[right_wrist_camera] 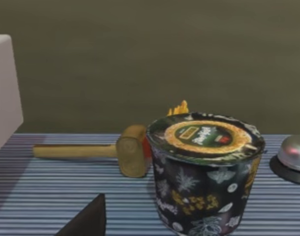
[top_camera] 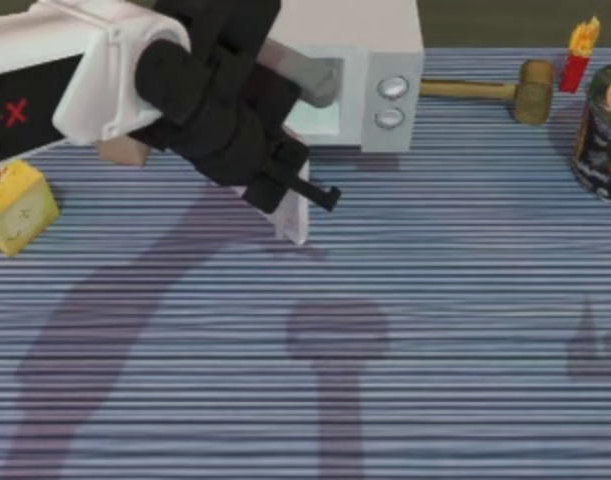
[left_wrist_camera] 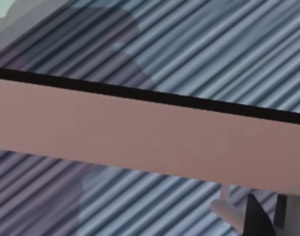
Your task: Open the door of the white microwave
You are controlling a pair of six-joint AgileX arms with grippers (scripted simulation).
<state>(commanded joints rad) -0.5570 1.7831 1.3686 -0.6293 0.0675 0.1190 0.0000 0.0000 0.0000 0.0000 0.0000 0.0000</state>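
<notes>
White microwave (top_camera: 370, 75) sits at the table's far edge, its door (top_camera: 295, 212) swung out toward me; my left gripper (top_camera: 310, 190) is at the door's edge, jaws' state I cannot tell. Pulling off-arc could slip the hold

On my left arm (top_camera: 45, 80), a red X stands on the black strip of the white casing, with part of a white letter just beside it at the picture's edge. The cup's (right_wrist_camera: 206, 172) lid has a round label with pale lettering and a small red patch, but I cannot read it. The yellow box (top_camera: 15, 205) beside my left arm carries print too small to read.
</notes>
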